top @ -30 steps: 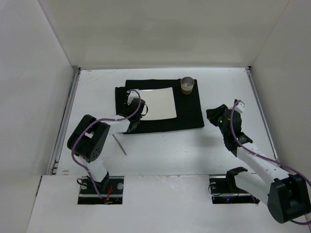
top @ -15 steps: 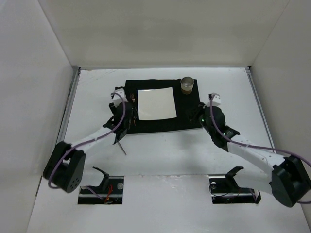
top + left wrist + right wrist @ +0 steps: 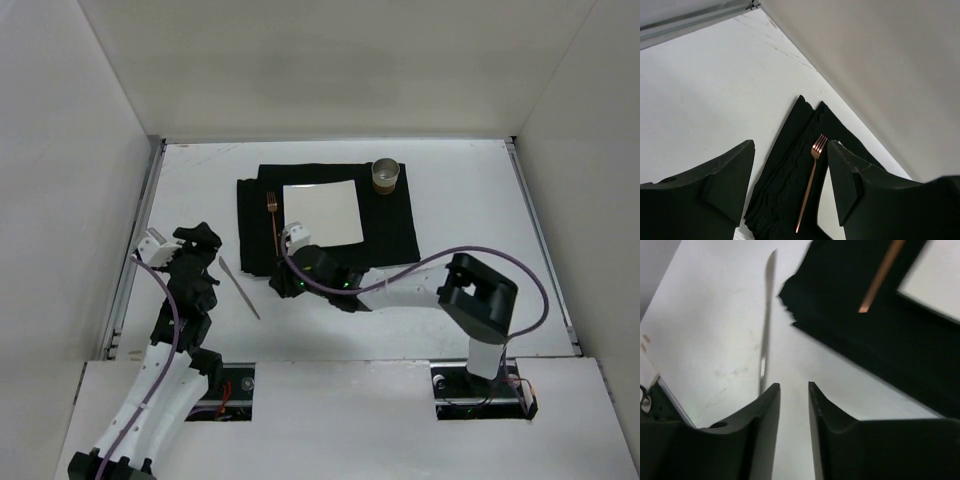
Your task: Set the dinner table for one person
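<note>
So the overhead view is the only one that gives the whole layout. The white counter [image 3: 450,200] fills the floor of the walled box, with rails down its sides and everything sitting on it. The black mat [image 3: 390,230] is toward the far middle, with a white plate [image 3: 322,213] on it and a cup [image 3: 385,176] at its far right corner.

The left wrist cam gets a nice look at the copper fork [image 3: 809,187], lying flat on the mat with its tines pointing away. The right wrist cam is the one that really shows the knife [image 3: 767,315]. It's on bare counter just off the mat's near-left corner, though the shot is a bit blurry.

Versus half a second back, the left arm was stretched over the mat's left edge and now sits pulled back by the left rail. The right arm was at the mat's right side and has swung across to the near-left corner. The knife hasn't budged.

The left gripper [image 3: 790,145] has its fingers well apart, holding nothing. The right gripper [image 3: 794,387] shows only a narrow gap between its fingers. It's empty too, hanging just beside the knife without touching it.
</note>
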### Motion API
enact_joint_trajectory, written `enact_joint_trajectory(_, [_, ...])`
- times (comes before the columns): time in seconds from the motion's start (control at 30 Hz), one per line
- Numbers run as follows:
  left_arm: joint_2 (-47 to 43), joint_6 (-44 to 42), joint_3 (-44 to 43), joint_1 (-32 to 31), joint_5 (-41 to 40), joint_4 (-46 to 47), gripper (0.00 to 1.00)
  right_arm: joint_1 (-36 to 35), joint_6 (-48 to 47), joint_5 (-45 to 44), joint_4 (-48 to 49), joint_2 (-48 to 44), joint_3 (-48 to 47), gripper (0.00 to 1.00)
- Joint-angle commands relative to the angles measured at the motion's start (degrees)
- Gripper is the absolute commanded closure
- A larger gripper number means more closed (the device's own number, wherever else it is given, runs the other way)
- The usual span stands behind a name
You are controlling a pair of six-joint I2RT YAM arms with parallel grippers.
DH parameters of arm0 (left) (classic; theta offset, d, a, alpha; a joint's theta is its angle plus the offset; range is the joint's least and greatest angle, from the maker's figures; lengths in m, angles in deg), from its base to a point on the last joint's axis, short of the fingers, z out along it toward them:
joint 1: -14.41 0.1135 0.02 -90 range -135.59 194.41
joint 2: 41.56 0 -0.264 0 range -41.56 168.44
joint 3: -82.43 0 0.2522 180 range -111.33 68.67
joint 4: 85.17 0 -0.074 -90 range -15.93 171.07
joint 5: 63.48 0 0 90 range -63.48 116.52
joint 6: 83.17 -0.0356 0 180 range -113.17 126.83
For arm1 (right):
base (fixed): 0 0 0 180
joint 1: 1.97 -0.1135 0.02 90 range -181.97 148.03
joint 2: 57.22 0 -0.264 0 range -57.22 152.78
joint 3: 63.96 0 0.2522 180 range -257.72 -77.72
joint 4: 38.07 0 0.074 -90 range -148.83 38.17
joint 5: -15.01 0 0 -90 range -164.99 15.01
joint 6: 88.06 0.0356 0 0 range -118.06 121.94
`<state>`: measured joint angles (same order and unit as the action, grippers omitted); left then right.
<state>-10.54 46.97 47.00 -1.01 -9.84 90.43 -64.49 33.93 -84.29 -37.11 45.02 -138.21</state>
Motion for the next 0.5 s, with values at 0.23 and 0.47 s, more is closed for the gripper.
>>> enact_joint_trajectory(0.23, [-5.27, -2.87, -3.02, -0.09, -3.1, -3.39, 0.42, -6.69, -10.89, -4.85, -0.22, 14.12, -15.53, 0.57])
enact_joint_trajectory(0.47, [-2.9, -2.43, -3.73, -0.17, -2.84, 2.5, 0.41, -8.89, -13.44, -7.31, -2.77, 19.13, -20.63, 0.54])
